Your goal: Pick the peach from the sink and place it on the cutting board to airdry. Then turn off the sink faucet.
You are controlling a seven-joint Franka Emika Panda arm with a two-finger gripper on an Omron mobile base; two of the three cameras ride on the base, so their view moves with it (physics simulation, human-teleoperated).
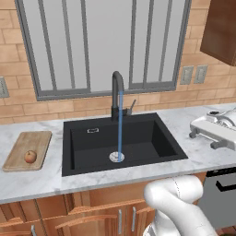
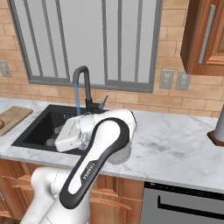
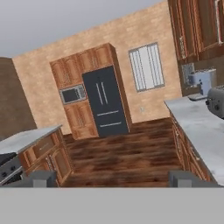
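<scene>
Orange-red, the small round peach (image 1: 30, 156) is being carried by the light-brown wooden cutting board (image 1: 34, 141) on the marble tabletop (image 1: 32, 180), left of the matte black sink (image 1: 152, 138). Blue water (image 1: 120, 124) is being poured by the dark gooseneck faucet (image 1: 117, 92).

In the right base view, the faucet (image 2: 83, 85) is being partly hidden behind the white arm (image 2: 98, 146).

In the hand view, the jaws are being held wide, empty, and a black refrigerator (image 3: 105, 103) is being faced.

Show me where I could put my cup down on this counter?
There is bare marble between the cutting board and the sink, and a wide bare stretch right of the sink in the right base view. The peach sits on the board. Water runs from the sink faucet into the basin.
</scene>
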